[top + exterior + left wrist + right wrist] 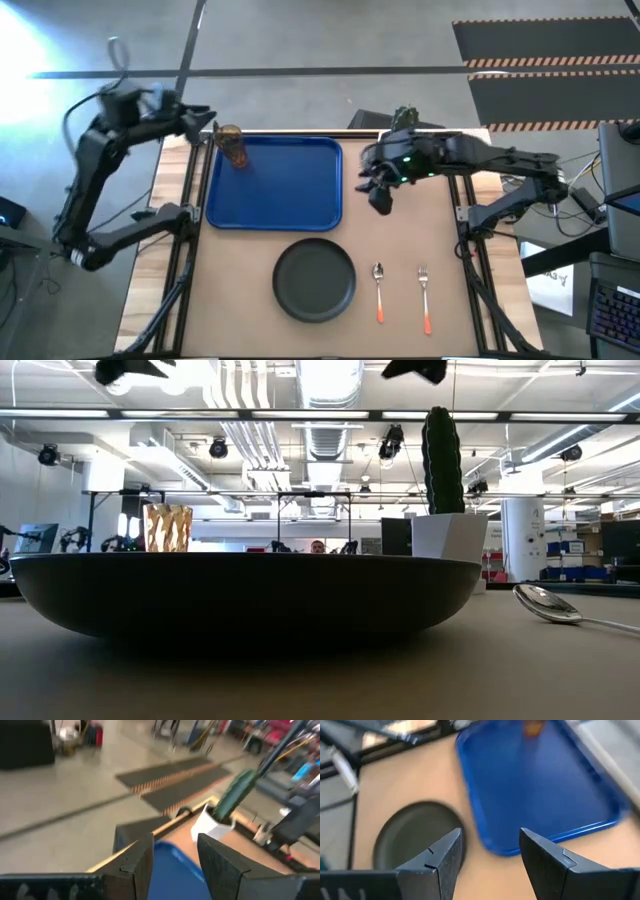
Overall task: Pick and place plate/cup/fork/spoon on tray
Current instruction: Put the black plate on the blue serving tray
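The amber cup (232,147) stands upright in the far left corner of the blue tray (275,182). My left gripper (205,128) hovers open just left of the cup, off the tray's far left corner, and touches nothing; its wrist view shows empty open fingers (175,860) over the tray's edge (175,870). My right gripper (378,192) hangs open above the table just right of the tray, with tray (540,785) and plate (415,832) ahead of it. The dark plate (315,279), the spoon (379,290) and the fork (424,297) lie on the table near its front edge.
A white pot with a green cactus (448,530) stands at the table's far edge, right of the tray, partly under my right arm (470,155). Bare tabletop lies in front of the pot, between the tray's right rim and the right edge. Black frame rails run along both table sides.
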